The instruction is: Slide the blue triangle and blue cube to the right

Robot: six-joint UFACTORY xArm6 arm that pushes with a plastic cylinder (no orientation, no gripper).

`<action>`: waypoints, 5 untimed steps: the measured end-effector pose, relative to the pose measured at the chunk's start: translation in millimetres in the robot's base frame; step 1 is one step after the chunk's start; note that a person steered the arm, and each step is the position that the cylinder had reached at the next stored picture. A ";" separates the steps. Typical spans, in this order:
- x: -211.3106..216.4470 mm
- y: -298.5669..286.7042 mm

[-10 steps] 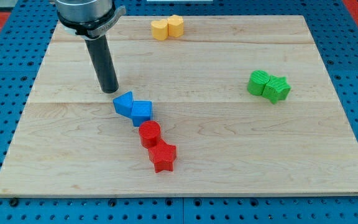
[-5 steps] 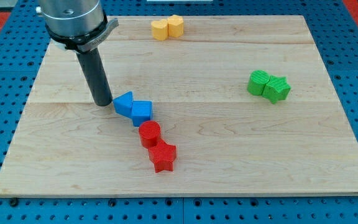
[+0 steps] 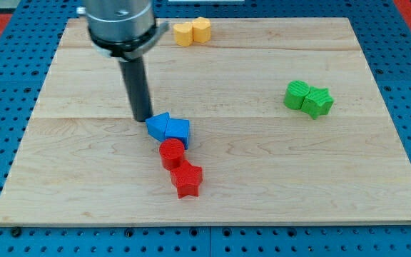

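My tip point(image 3: 143, 118), a bare rod with no claw to open or close, is sitting at the upper-left edge of the blue triangle point(image 3: 158, 126), apparently touching it. The blue cube point(image 3: 178, 131) is lying against the triangle's right side, mid-board, so both lie rightward of the tip.

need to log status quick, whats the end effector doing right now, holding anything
No gripper here, only a rod: my tip holds nothing and sits at the upper-left edge of the blue triangle, which touches the blue cube.
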State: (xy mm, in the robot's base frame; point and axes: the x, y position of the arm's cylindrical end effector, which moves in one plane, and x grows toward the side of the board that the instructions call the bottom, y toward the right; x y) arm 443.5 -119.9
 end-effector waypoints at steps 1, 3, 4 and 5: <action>8.8 -21.2; 21.1 80.0; 29.0 119.5; 59.9 129.5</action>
